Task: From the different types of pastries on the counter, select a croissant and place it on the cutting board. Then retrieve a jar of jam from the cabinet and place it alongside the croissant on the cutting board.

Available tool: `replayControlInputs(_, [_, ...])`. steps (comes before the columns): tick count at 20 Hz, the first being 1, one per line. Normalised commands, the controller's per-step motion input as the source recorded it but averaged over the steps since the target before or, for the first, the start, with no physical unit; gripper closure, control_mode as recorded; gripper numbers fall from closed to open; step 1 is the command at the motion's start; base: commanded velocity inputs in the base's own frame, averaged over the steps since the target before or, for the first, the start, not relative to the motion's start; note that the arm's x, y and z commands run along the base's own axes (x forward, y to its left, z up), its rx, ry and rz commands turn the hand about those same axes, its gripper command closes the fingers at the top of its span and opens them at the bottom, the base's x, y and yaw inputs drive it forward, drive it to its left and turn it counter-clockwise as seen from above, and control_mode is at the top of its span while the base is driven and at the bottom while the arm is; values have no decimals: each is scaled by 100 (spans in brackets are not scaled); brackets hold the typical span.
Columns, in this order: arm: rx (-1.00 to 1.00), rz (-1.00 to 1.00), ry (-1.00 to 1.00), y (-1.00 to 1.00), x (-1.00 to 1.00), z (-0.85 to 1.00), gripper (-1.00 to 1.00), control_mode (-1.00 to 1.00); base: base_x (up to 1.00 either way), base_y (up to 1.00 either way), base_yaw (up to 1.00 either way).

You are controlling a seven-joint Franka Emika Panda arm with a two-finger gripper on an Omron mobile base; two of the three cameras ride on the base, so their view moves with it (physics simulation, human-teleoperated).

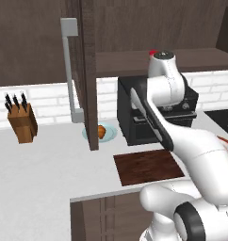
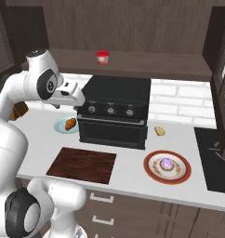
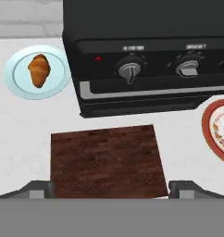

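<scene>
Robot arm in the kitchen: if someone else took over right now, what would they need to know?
Gripper: open, holding nothing, above the cutting board.
Croissant: on the pale blue plate, left of the black oven.
Cutting board: bare, in front of the oven.
Jar of jam: on the shelf of the open cabinet, above the oven.
Done: nothing.
Left: croissant to board, then jar beside it.

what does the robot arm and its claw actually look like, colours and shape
The arm is glossy white, built of thick rounded segments that bulge at the joints. Dark grey to black bands and round caps mark the joints, and a dark strip runs along one link. The claw has two small dark grey finger tips with blocky, flat tops. No cables can be seen, but one black round cap has a small white logo.
</scene>
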Motion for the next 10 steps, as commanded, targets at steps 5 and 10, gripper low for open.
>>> replayControlInputs(5, [0, -23, -4, 6, -5, -28, -100, -100, 0, 0, 0])
replayControlInputs(10, [0, -15, -2, 34, -3, -35, -100, -100, 0, 0, 0])
